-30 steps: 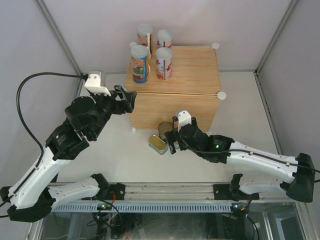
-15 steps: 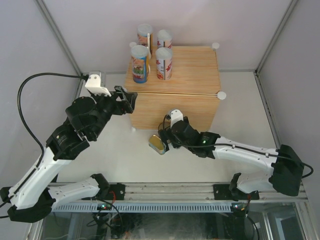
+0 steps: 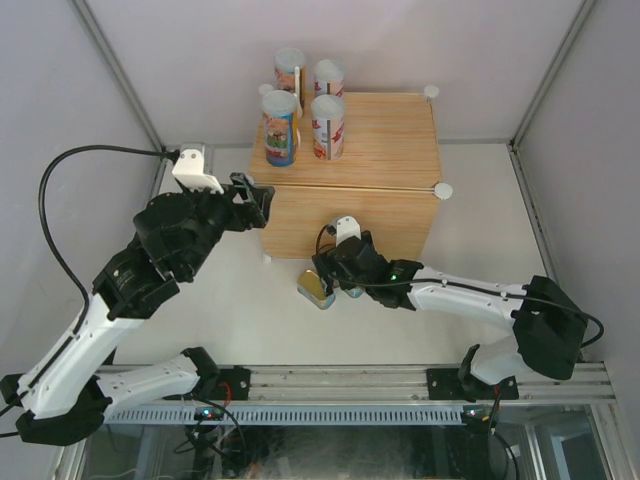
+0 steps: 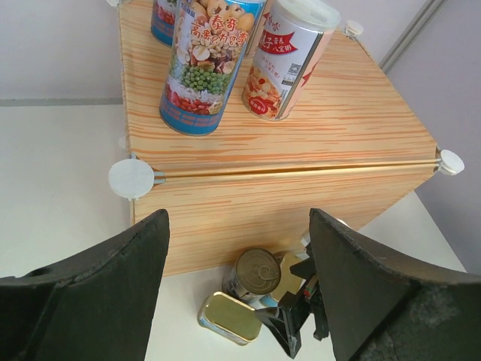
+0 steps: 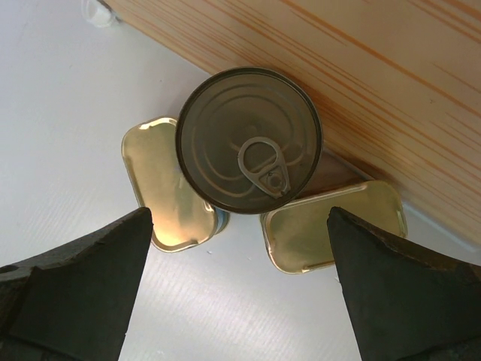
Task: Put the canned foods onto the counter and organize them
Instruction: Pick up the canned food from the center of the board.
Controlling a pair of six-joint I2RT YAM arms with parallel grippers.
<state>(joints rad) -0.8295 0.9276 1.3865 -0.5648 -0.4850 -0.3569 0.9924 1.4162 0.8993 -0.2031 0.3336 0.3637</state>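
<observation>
Four tall white-lidded cans (image 3: 305,105) stand in a block at the back left of the wood-grain counter (image 3: 385,135). On the table against its front face sit a dark can with a pull-ring top (image 5: 249,139) and two flat gold tins, one left (image 5: 167,188) and one right (image 5: 338,226). My right gripper (image 3: 335,283) hovers just above this group, open and empty, with the dark can ahead of its fingers (image 5: 83,293). My left gripper (image 3: 255,200) hangs open and empty near the counter's front left corner, looking down on the dark can (image 4: 259,272) and a tin (image 4: 231,317).
White round connectors mark the counter's corners (image 3: 443,190). The right half of the counter top (image 4: 361,113) carries nothing. Grey enclosure walls rise on both sides, and a metal rail with the arm bases (image 3: 330,385) runs along the near edge.
My right arm has reached further left and forward, ending over the dark can and tins. Its jaws have stayed fully open. The left arm has barely moved.
</observation>
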